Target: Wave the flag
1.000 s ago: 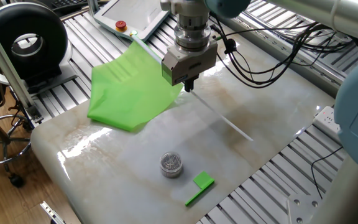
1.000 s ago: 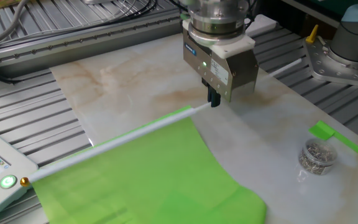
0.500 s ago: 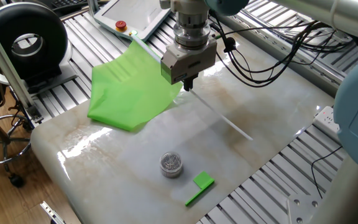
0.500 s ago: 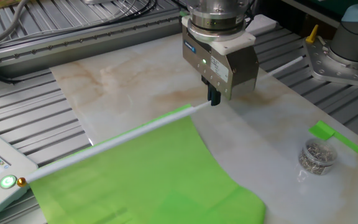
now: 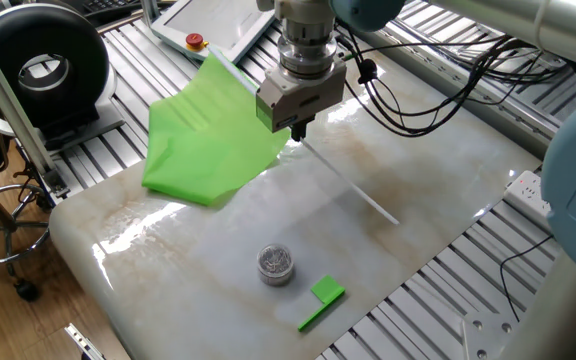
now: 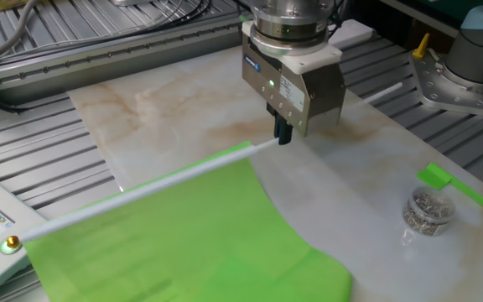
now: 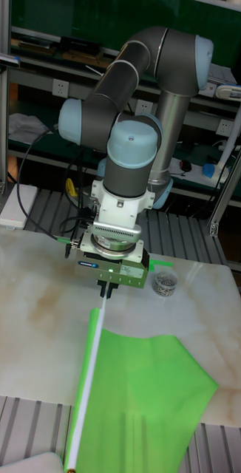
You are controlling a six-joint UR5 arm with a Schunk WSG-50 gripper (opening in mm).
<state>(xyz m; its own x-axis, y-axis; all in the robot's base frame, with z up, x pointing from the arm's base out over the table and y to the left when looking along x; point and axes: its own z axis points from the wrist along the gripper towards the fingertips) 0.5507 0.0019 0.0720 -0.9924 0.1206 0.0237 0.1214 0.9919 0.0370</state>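
The marble-patterned table [image 5: 198, 260] carries everything, and the UR5 arm [image 7: 146, 89] reaches down over its middle. The flag [image 6: 191, 243] is the biggest loose thing: its bright green sheet droops onto the table and over the near edge toward the slatted frame, while its thin white stick [image 5: 353, 190] runs across the tabletop. The gripper [image 6: 283, 134] is clamped on the stick just beside the sheet's inner corner, dark fingers together around it. A small jar of metal bits [image 5: 276, 263] and a small green block with a flat strip [image 5: 319, 300] sit well apart from the flag.

The grip is narrow and on a smooth thin rod, so a quick swing could let the stick twist or slide between the fingers. The dragging sheet could also catch on the table edge or the frame slats.

No brand or writing is readable; the label on the gripper body is too small to make out.
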